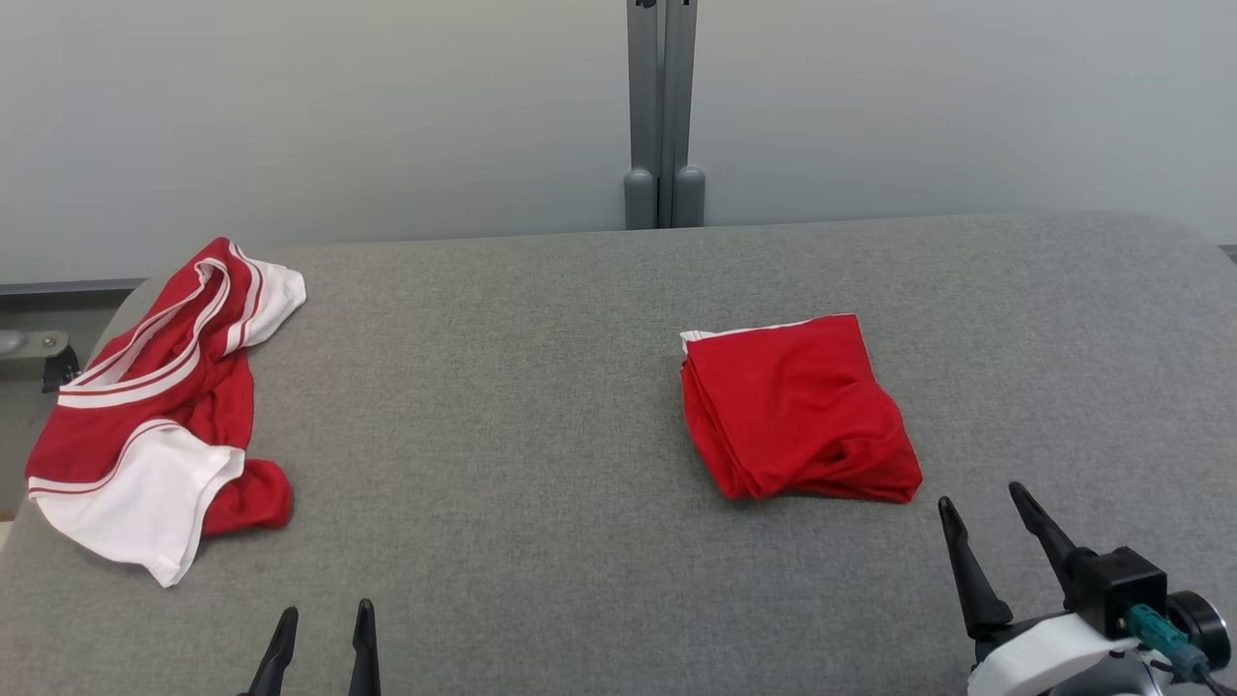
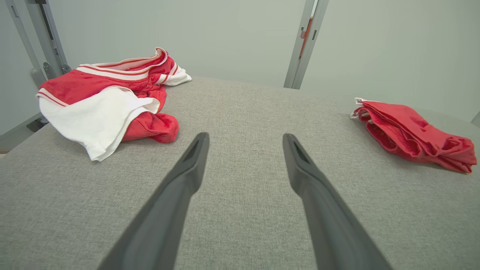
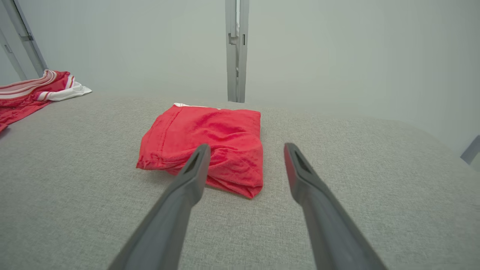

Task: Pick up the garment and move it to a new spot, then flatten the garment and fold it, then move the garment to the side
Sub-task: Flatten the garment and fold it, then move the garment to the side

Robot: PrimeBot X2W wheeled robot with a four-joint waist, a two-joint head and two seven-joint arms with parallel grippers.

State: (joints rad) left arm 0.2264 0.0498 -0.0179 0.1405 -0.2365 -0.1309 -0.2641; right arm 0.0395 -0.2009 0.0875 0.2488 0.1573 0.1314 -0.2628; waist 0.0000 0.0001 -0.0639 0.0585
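The folded red garment lies on the grey desk, right of its middle, as a compact stack with a thin white edge at its far left corner. The right claw sits just near the garment's front corner, not touching it, its two dark fingers spread apart with nothing between them. The left claw is at the near edge, also spread wide and empty. Well apart, at the desk's far left, a red-and-white garment lies crumpled. A grey post rises behind the desk.
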